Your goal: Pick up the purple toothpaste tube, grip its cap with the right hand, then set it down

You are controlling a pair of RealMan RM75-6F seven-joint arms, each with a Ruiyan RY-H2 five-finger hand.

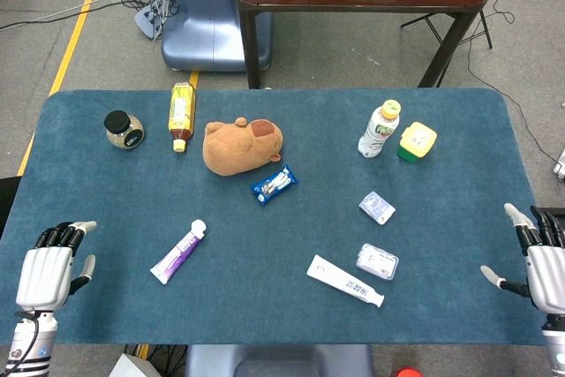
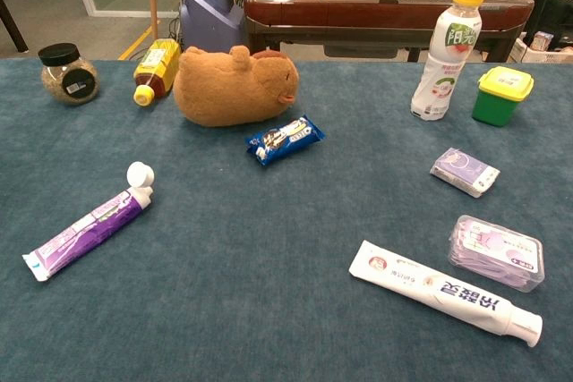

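Observation:
The purple toothpaste tube [image 1: 178, 252] [image 2: 89, 223] lies flat on the blue table, left of centre, its white cap [image 1: 198, 228] [image 2: 140, 174] pointing away from me. My left hand [image 1: 51, 267] rests near the table's front left corner, fingers apart, holding nothing, well left of the tube. At the front right edge my right hand [image 1: 535, 252] also sits open and empty, far from the tube. Neither hand shows in the chest view.
A white toothpaste tube [image 1: 345, 280] and a clear plastic box [image 1: 378, 261] lie front right. A blue snack packet [image 1: 274, 184], brown plush toy [image 1: 241, 145], yellow bottle [image 1: 181, 115], jar [image 1: 123, 129], white drink bottle [image 1: 380, 129], green-yellow container [image 1: 416, 141] and small pack [image 1: 377, 207] are farther back.

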